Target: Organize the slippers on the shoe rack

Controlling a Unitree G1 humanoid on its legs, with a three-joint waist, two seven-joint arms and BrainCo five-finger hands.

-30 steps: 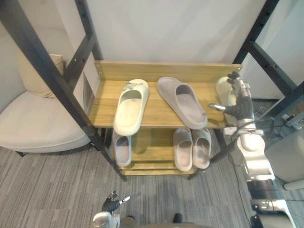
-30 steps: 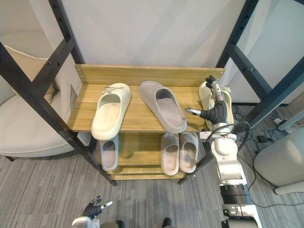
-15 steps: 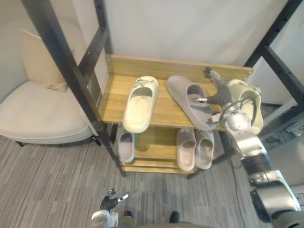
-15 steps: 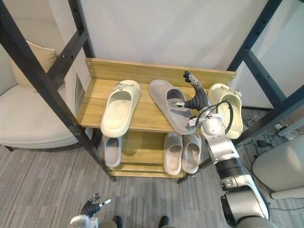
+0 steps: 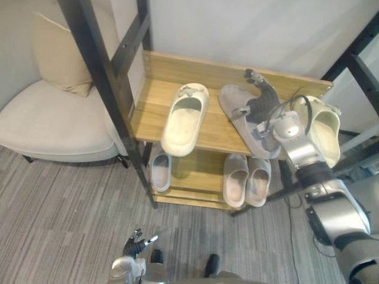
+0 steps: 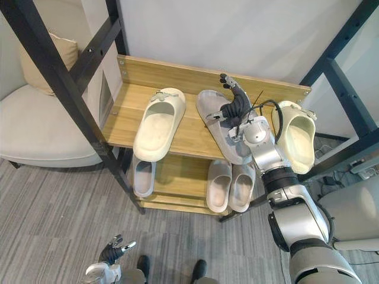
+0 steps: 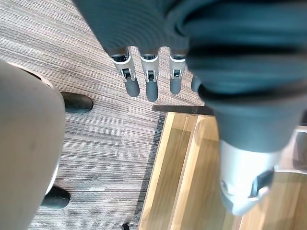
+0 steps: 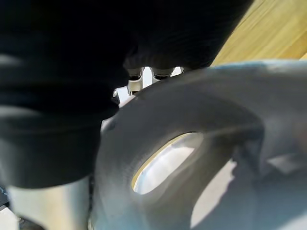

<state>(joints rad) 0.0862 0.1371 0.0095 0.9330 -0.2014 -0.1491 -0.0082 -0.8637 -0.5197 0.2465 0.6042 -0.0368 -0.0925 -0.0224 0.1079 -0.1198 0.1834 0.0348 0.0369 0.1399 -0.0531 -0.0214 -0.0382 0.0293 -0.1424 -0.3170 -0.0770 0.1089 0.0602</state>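
The left hand (image 5: 137, 244) hangs low, fingers loose and empty. On the top shelf of the shoe rack (image 6: 177, 71) a cream slipper (image 6: 157, 124) lies straight. Beside it the grey slipper (image 6: 228, 142) lies askew under the right hand (image 6: 235, 107); I cannot tell whether it grips. The second cream slipper (image 6: 296, 142) overhangs the right end, so pairing seems barely begun

a: what does the room hold?
b: a grey striped carpet (image 5: 65, 207), a plain white wall (image 5: 237, 29), and at the left a beige armchair (image 5: 47, 130) with a cushion (image 5: 56, 56) behind black metal beams (image 5: 100, 77).
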